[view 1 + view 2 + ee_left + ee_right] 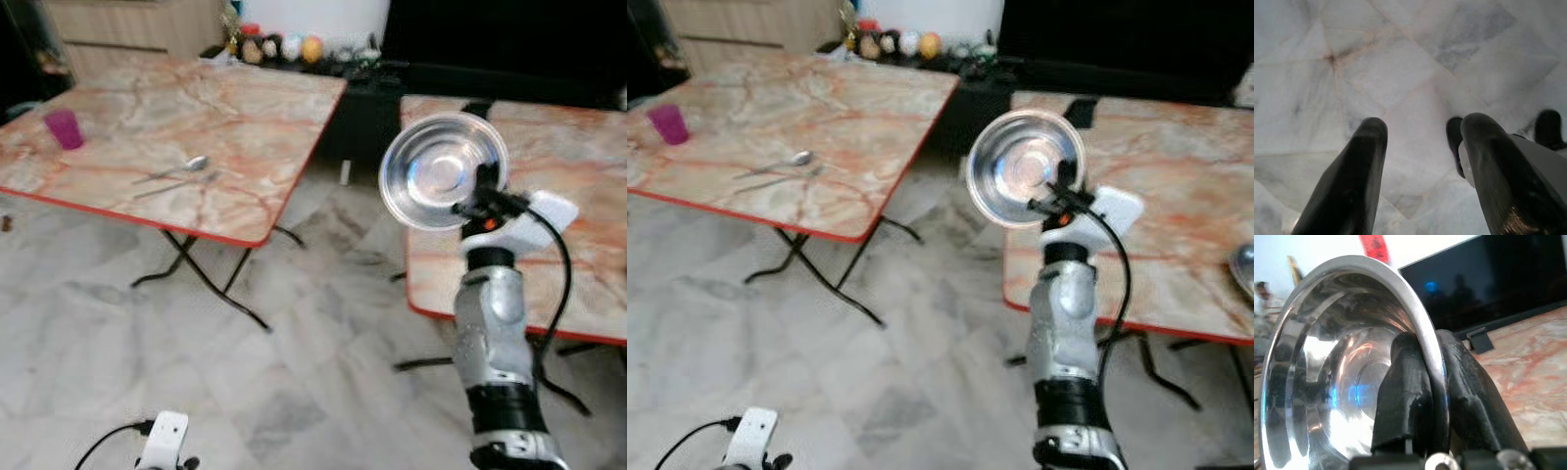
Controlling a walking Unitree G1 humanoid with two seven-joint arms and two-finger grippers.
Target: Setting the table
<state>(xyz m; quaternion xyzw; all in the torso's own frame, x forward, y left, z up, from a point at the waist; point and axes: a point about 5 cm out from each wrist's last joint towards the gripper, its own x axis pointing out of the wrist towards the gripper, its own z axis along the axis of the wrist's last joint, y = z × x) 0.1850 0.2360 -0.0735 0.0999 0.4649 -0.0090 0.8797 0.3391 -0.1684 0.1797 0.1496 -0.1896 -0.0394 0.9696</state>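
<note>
My right gripper (487,191) is clenched on the rim of the steel bowl (443,170) — one finger inside, one outside. The bowl is in the air, tilted on edge, over the near edge of the right table (578,186). My left gripper (1422,147) hangs over the floor (1400,58), fingers spread — grasping nothing.

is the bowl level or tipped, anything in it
Tipped on edge and empty. The bowl faces the camera with its bare shiny inside showing, its rim pinched by the right end effector.
</note>
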